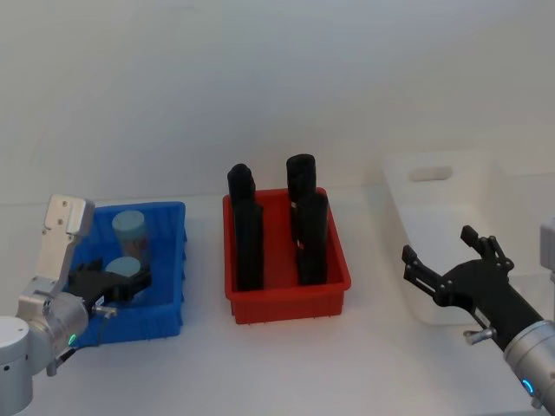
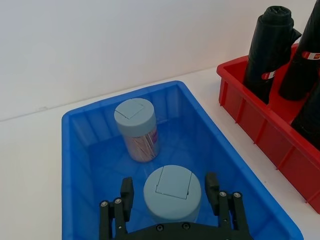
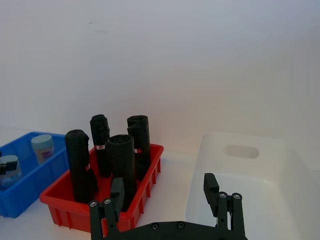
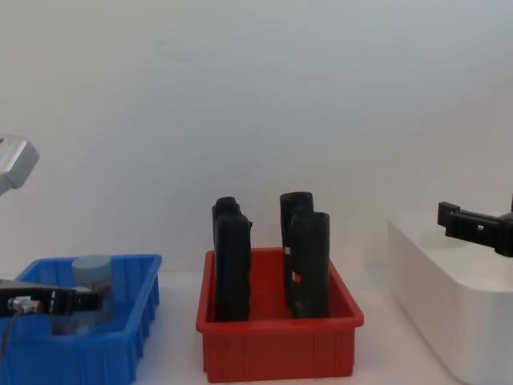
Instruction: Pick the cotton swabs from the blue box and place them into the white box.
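The robot's left gripper (image 1: 130, 279) reaches forward and low on its left side, wrist tipped downward, its two fingers spread apart. On the right side, the right gripper (image 1: 436, 243) hangs higher, pointing forward and inward, its fingers wide apart.

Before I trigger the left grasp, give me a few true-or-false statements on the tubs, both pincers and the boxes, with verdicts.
1. Two cotton swab tubs stand in the blue box. True.
2. The left pincer is shut on the near tub. False: it is open, with one finger on either side of that tub.
3. The right pincer holds a tub. False: it is open and empty, by the white box.
4. The red bin holds four black rolls. True.
5. A tub lies in the white box. False: what shows of its inside holds no tub.
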`<move>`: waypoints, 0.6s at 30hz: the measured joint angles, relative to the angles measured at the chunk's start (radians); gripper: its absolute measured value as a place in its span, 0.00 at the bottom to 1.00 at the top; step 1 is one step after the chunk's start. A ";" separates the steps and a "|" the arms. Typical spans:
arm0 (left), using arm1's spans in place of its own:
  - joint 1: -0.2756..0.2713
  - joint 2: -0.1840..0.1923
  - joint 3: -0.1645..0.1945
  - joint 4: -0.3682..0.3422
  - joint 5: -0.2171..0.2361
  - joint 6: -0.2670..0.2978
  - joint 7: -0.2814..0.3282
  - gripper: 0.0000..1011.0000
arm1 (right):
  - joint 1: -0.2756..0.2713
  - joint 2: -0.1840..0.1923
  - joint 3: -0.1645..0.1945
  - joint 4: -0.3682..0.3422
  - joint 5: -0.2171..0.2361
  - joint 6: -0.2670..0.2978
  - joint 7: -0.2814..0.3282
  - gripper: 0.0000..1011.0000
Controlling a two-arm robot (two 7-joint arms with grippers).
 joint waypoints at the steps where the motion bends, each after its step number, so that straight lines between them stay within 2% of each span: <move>1: -0.002 -0.001 -0.001 0.005 -0.002 -0.002 -0.003 0.87 | 0.000 0.000 0.000 0.000 0.000 0.000 0.000 0.99; 6: -0.007 -0.003 -0.003 0.019 -0.008 -0.011 -0.011 0.77 | 0.000 0.000 0.000 0.000 0.000 0.000 0.000 0.99; 9: -0.008 -0.004 -0.004 0.026 -0.011 -0.015 -0.015 0.66 | 0.000 0.000 0.000 0.000 0.000 0.000 0.000 0.99; 18: -0.011 -0.006 -0.006 0.039 -0.018 -0.028 -0.032 0.66 | 0.000 0.000 0.000 0.000 0.000 0.000 0.000 0.99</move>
